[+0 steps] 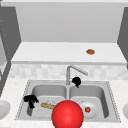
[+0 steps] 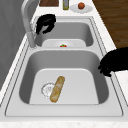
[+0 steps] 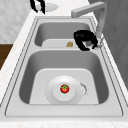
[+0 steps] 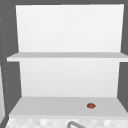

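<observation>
We take the double sink [image 1: 110,100] as our landmark, its two basins side by side under the tap [image 1: 72,71]. In front of it, a big red ball [image 1: 67,114] appears in the front view, before the divider between the basins.

In the sink's right basin lies a white plate [image 3: 56,96] with a small tomato [image 3: 64,88] at its centre.

Now the loaf [image 2: 57,88]: it lies flat on the floor of the left basin, one end over the drain [image 2: 47,88]. Seen from the front, its long axis runs roughly left to right along the sink, slightly angled, the far end pointing toward the divider.

The left hand [image 1: 30,99] hangs over the left edge of that same basin, fingers curled downward and holding nothing. The loaf lies just to its right and lower, near but clearly apart.

The right hand [image 1: 76,80] floats at the back of the right basin, just beside the tap's base, fingers curled and hanging, clasping nothing that we can see.

Above the sink, on the shelf [image 4: 50,106], rests a small brown item [image 4: 91,105], toward the right.
</observation>
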`<state>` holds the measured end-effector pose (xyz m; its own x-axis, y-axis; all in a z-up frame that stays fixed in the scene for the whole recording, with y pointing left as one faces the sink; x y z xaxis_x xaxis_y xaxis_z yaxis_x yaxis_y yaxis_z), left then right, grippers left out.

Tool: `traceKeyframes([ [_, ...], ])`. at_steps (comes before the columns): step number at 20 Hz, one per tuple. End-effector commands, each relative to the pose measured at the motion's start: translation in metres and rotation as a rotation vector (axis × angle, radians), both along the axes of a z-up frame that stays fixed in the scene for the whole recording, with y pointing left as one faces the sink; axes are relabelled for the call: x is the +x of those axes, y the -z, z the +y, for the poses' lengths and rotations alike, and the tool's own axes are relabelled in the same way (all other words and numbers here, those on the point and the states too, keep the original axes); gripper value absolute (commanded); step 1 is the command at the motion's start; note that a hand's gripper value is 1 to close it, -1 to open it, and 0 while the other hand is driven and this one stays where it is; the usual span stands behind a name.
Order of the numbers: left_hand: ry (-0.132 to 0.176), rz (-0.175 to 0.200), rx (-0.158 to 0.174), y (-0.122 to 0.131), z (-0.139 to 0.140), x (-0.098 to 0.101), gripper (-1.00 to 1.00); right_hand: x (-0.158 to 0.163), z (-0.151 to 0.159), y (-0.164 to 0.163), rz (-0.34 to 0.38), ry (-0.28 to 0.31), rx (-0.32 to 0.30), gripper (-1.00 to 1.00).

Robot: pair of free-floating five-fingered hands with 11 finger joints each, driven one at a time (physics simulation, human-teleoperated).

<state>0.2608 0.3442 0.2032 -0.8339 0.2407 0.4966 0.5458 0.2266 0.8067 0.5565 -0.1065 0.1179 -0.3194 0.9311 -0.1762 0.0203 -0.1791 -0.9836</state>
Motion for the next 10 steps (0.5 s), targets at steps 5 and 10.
traceKeyframes([
  [5,0.000,0.000,0.000,0.000,0.000,0.000,0.00,0.038,0.006,-0.008,0.203,0.036,-0.021,1.00],
  [10,0.000,0.000,0.000,0.000,0.000,0.000,0.00,0.031,-0.004,-0.038,0.327,0.068,-0.005,-1.00],
])
